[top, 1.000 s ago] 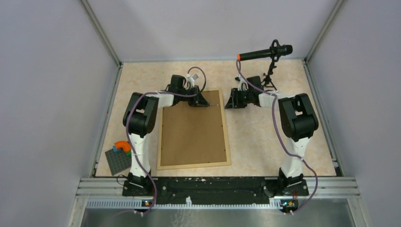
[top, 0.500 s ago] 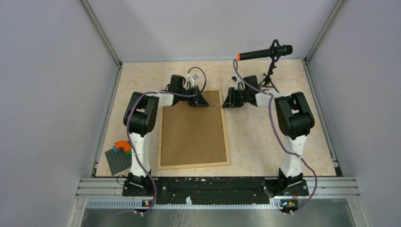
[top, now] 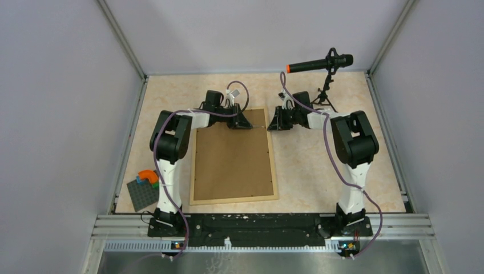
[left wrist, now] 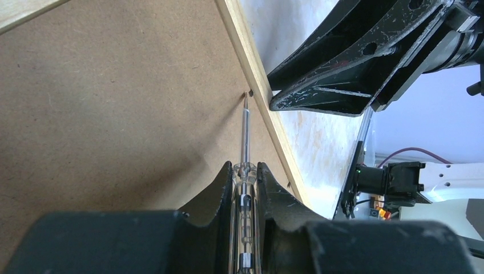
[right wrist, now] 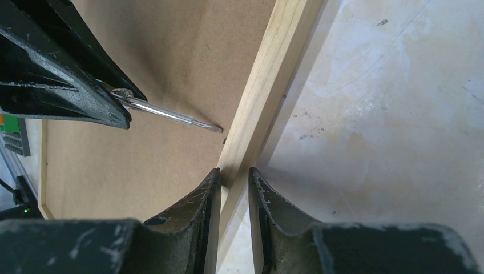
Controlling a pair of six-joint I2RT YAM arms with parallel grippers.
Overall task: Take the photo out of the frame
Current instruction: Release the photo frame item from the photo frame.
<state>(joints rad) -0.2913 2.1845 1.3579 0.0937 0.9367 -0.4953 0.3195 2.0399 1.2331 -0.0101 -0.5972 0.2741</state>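
worktop [top: 319, 165]: pale marbled surface, walled on three sides
the frame [top: 233, 157]: lies flat, back side up, left of the middle of the worktop; long sides run from the near edge towards the far edge; brown fibreboard inside a thin light-wood rail
the photo: not visible, only the brown back of the frame shows
left gripper [top: 242, 121]: over the far right corner of the frame, fingers pressed together on the clear handle of the screwdriver [left wrist: 245, 137]
screwdriver tip: low over the fibreboard, just beside the inner edge of the frame's right rail [left wrist: 257, 80], next to a small dark notch; contact with the notch cannot be told
right gripper [top: 277, 123]: at the outer side of the same far right corner, pointing at the left gripper across the rail
right gripper jaws: narrowly parted in the right wrist view [right wrist: 234, 171], the light-wood rail [right wrist: 274, 74] running into the gap; whether they pinch it cannot be told
screwdriver from the right wrist [right wrist: 171, 116]: shaft slants down to the rail's inner edge
microphone [top: 319, 64]: black, orange tip, on a small stand near the far right corner
baseplate [top: 142, 194]: dark grey, near left corner, coloured bricks [top: 147, 177] on its far end
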